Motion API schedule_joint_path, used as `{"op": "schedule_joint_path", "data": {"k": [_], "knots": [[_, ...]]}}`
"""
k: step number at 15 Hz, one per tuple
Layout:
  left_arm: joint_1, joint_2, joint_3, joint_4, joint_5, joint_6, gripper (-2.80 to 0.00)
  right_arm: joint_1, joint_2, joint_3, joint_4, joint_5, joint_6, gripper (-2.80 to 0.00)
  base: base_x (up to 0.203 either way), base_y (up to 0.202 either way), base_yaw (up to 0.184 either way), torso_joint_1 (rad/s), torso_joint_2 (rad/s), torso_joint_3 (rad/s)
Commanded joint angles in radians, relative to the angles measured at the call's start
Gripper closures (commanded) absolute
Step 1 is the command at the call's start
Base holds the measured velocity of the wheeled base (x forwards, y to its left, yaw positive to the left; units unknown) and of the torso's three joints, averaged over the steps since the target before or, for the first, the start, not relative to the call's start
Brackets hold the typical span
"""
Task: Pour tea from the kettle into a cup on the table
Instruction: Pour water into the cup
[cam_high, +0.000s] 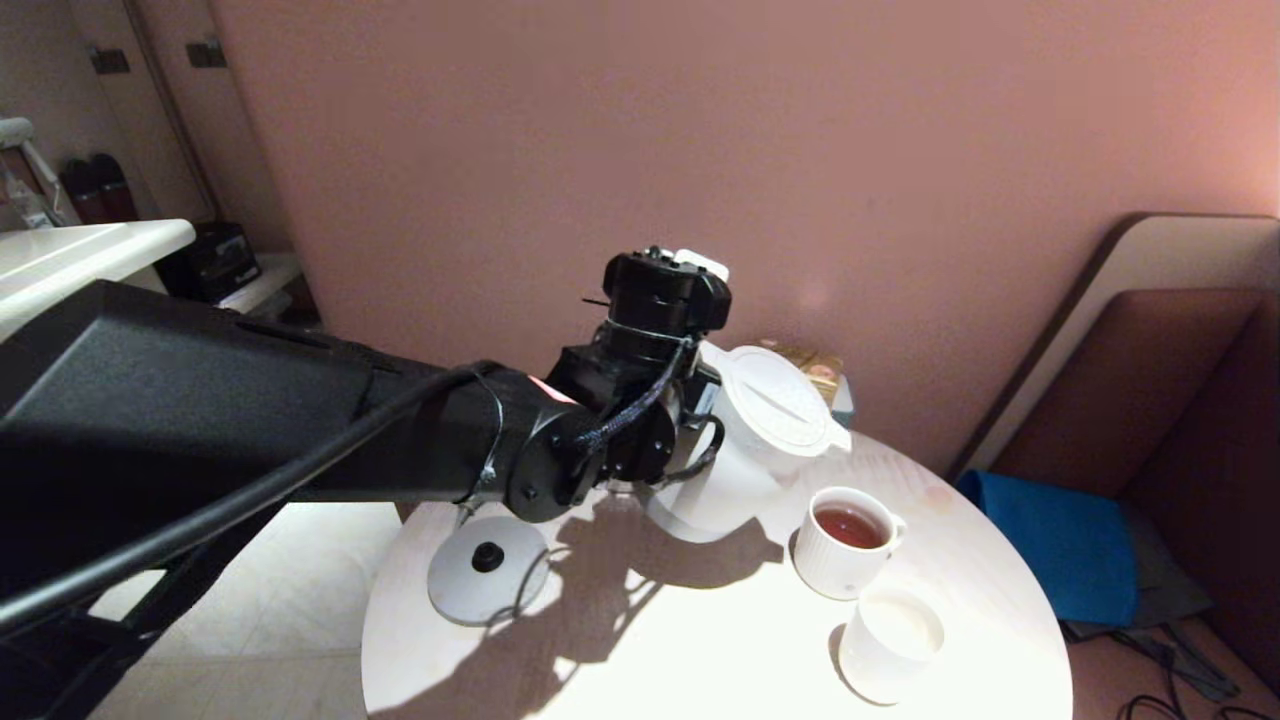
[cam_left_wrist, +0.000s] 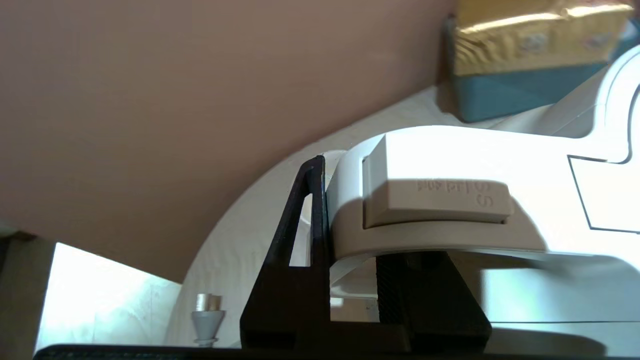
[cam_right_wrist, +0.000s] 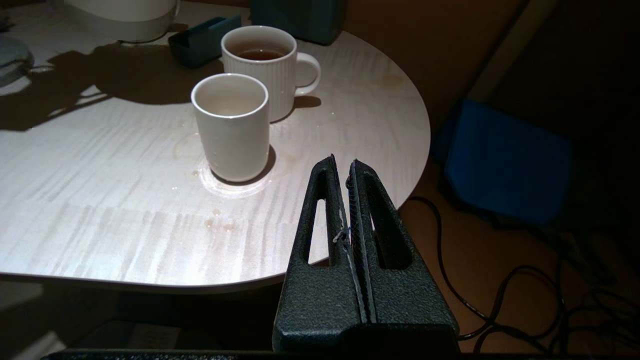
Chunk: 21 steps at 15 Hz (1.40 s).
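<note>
Pale wood-grain table w/ plain cup nearest, dry as yet, ribbed mug w/ tea beyond; kettle held tilted, left gripper clamped on handle; pour not yet underway, spout to be carried over cup next; right gripper closed, parked.

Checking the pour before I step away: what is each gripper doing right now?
Left gripper: closed on the kettle by its handle, kettle tilted above the table.
Right gripper: shut, empty, off the table's edge.
</note>
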Motion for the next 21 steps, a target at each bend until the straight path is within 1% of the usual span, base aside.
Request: {"op": "schedule_joint_path", "data": {"k": [1, 7, 8, 9, 10, 12, 14, 17, 19, 20, 21], "knots": [[-0.017, -0.001, 0.014, -0.003, 0.003, -0.003, 0.00, 0.000, 0.000, 0.000, 0.001, 0.001, -0.001, 0.00, 0.000, 0.000, 0.000, 0.000, 0.00, 0.000], [-0.089, -0.126, 0.257, -0.004, 0.009, -0.015, 0.00, 0.000, 0.000, 0.000, 0.001, 0.001, -0.001, 0.00, 0.000, 0.000, 0.000, 0.000, 0.00, 0.000], [-0.100, -0.144, 0.291, -0.004, 0.012, -0.013, 0.00, 0.000, 0.000, 0.000, 0.001, 0.001, -0.001, 0.00, 0.000, 0.000, 0.000, 0.000, 0.00, 0.000], [-0.110, -0.155, 0.298, -0.003, 0.013, -0.004, 0.00, 0.000, 0.000, 0.000, 0.001, 0.001, -0.001, 0.00, 0.000, 0.000, 0.000, 0.000, 0.00, 0.000], [-0.112, -0.152, 0.293, -0.003, 0.013, 0.018, 0.00, 0.000, 0.000, 0.000, 0.001, 0.001, -0.001, 0.00, 0.000, 0.000, 0.000, 0.000, 0.00, 0.000], [-0.113, -0.146, 0.286, -0.004, 0.012, 0.087, 0.00, 0.000, 0.000, 0.000, 0.001, 0.001, -0.001, 0.00, 0.000, 0.000, 0.000, 0.000, 0.00, 0.000], [-0.116, -0.134, 0.235, -0.004, 0.012, 0.128, 0.00, -0.001, 0.000, 0.000, 0.001, 0.001, -0.001, 0.00, 0.000, 0.000, 0.000, 0.000, 0.00, 0.000], [-0.126, -0.093, 0.142, -0.002, 0.010, 0.166, 0.00, 0.000, 0.000, 0.000, 0.001, 0.001, -0.001, 0.00, 0.000, 0.000, 0.000, 0.000, 0.00, 0.000], [-0.137, -0.062, 0.076, 0.003, 0.009, 0.178, 0.00, 0.000, 0.000, 0.000, 0.001, 0.001, -0.001, 0.00, 0.000, 0.000, 0.000, 0.000, 0.00, 0.000], [-0.145, -0.043, 0.049, 0.007, 0.009, 0.182, 0.00, 0.000, 0.000, 0.000, 0.001, 0.001, -0.001, 0.00, 0.000, 0.000, 0.000, 0.000, 0.00, 0.000], [-0.152, -0.030, 0.040, 0.006, 0.009, 0.198, 0.00, 0.000, 0.000, 0.000, 0.001, 0.001, -0.001, 0.00, 0.000, 0.000, 0.000, 0.000, 0.00, 0.000]]}}
